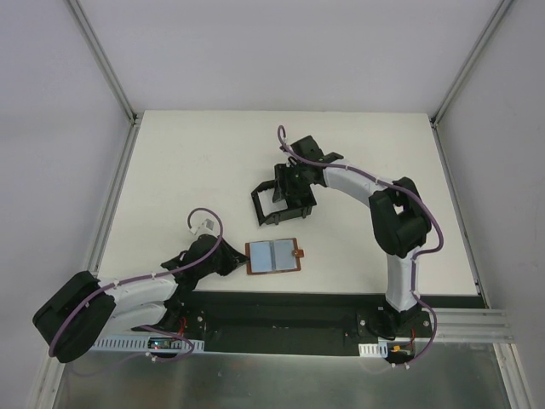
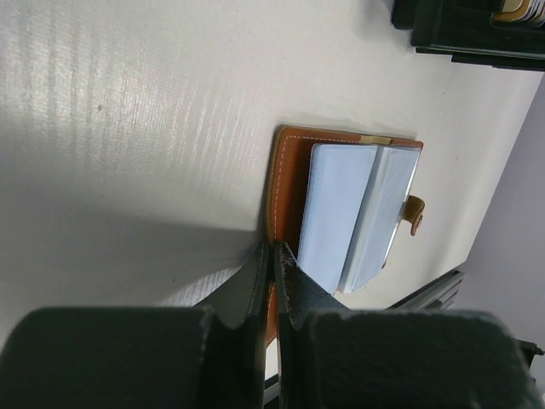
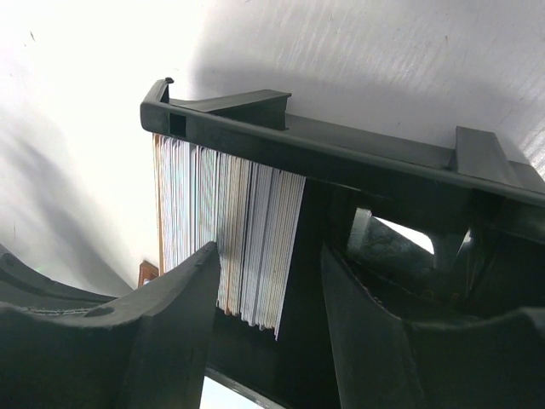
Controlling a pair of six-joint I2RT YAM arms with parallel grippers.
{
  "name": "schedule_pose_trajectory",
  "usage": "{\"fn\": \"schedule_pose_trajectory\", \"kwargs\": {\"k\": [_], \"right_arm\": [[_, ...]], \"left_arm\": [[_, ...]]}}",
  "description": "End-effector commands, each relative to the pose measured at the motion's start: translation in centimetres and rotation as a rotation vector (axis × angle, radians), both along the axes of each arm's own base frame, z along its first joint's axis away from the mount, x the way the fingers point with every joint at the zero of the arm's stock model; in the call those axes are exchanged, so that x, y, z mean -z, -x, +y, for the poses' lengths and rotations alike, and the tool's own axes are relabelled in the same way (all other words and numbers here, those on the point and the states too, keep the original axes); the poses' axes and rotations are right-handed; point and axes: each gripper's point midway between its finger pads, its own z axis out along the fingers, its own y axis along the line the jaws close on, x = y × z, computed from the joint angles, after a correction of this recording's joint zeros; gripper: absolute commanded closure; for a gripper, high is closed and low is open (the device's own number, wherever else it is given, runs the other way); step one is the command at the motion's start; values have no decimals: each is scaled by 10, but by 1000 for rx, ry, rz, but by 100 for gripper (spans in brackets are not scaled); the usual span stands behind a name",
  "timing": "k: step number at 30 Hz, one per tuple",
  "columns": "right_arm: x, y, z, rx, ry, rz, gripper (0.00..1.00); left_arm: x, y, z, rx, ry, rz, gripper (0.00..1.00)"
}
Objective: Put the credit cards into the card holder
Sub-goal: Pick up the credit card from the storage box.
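Straddling credit cards (image 3: pixel 213 196): right hand (image 3: pixel 271 256) | touching wallet (image 2: pixel 285 170): left hand (image 2: pixel 272 249), closed

Left gripper (image 2: pixel 272 254) closed, fingers (image 2: pixel 300 294) pressed together on the left edge of the brown wallet (image 2: pixel 285 183), about midway along. A strip of leather shows between my fingers. The wallet lies open and flat on the white table (image 2: pixel 128 128), with pale blue card sleeves (image 2: pixel 336 213) in two panels side by side. The snap tab (image 2: pixel 415 213) sticks out on its right edge. The black card holder (image 2: pixel 464 30) is cut off at far right, well apart from the wallet.
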Motion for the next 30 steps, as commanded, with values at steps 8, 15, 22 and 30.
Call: {"fn": "schedule_pose_trajectory", "kwargs": {"k": [8,15,22,30], "right_arm": [[-45,2,9,-17,-89,-67,50],[-47,1,8,-9,-79,-70,60],[-52,-5,-4,12,-9,-112,77],[-78,-13,-12,22,10,-198,92]], "left_arm": [[26,11,16,1,-99,77,100],[26,12,16,3,-98,79,100],[26,13,16,3,-97,79,100],[28,15,18,-4,-95,87,100]]}}
